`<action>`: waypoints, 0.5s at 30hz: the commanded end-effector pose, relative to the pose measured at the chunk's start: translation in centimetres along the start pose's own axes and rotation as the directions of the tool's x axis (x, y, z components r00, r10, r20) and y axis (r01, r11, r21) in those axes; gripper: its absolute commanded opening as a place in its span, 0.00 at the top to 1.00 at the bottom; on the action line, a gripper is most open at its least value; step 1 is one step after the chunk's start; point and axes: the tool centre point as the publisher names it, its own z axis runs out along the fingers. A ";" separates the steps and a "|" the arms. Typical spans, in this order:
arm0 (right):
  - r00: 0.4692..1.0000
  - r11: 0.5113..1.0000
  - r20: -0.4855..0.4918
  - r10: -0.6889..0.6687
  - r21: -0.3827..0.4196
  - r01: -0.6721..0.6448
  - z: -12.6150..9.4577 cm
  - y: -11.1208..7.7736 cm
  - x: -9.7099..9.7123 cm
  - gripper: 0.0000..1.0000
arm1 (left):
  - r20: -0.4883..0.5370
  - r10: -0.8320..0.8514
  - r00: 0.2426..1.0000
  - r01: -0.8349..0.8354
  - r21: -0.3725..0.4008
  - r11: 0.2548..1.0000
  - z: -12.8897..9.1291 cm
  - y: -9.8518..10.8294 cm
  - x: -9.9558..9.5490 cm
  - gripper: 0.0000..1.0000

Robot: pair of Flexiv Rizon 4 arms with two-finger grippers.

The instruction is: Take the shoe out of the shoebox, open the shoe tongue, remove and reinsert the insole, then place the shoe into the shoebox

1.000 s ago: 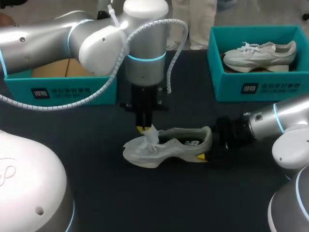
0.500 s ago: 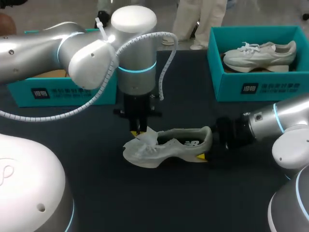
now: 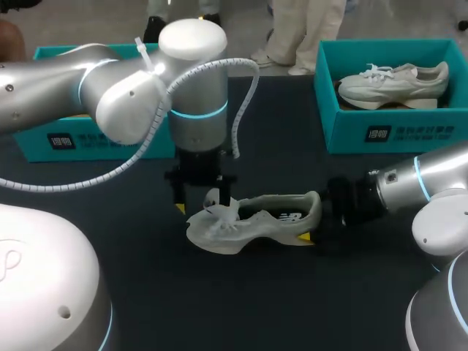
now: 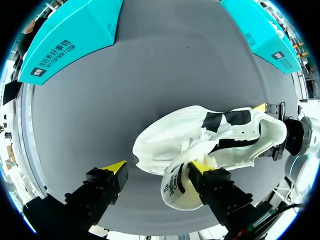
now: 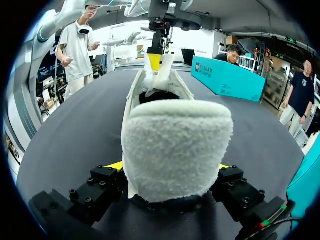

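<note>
A white shoe (image 3: 256,219) stands on its sole in the middle of the dark table, toe toward my left arm. Its tongue (image 3: 219,208) is pulled up and stands out from the opening. My left gripper (image 3: 202,205) hangs over the toe end, open; in the left wrist view the left gripper (image 4: 157,167) straddles the toe part of the shoe (image 4: 200,137), with the tongue (image 4: 175,187) resting against one finger. My right gripper (image 3: 314,232) is at the heel; seen from the right wrist, this gripper (image 5: 170,167) has both fingers against the fuzzy heel (image 5: 177,145).
A teal shoebox (image 3: 387,131) at the back right holds another white shoe (image 3: 391,84). A second teal box (image 3: 95,139) stands at the back left, partly behind my left arm. Dark table surface lies bare in front of the shoe.
My left gripper has let go of the tongue and opened wide, shifting a little to the left. The tongue stays raised. The right arm and the shoe have not moved.
</note>
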 end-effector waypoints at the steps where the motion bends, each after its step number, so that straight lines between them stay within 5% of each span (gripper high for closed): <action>1: 1.000 1.000 0.002 0.000 0.003 0.000 0.4 -0.2 0.0 1.00 | 0.003 -0.009 1.000 0.009 0.002 1.000 0.5 0.2 -0.6 0.17; 11: 1.000 1.000 0.002 0.000 0.003 0.000 0.4 -0.2 0.0 1.00 | 0.021 -0.041 0.999 0.041 -0.004 0.999 0.9 -0.2 -1.8 0.18; 15: 1.000 1.000 0.002 0.000 0.003 0.000 0.4 -0.2 0.0 1.00 | -0.004 0.003 1.000 -0.003 0.014 1.000 0.1 -0.3 -1.2 0.00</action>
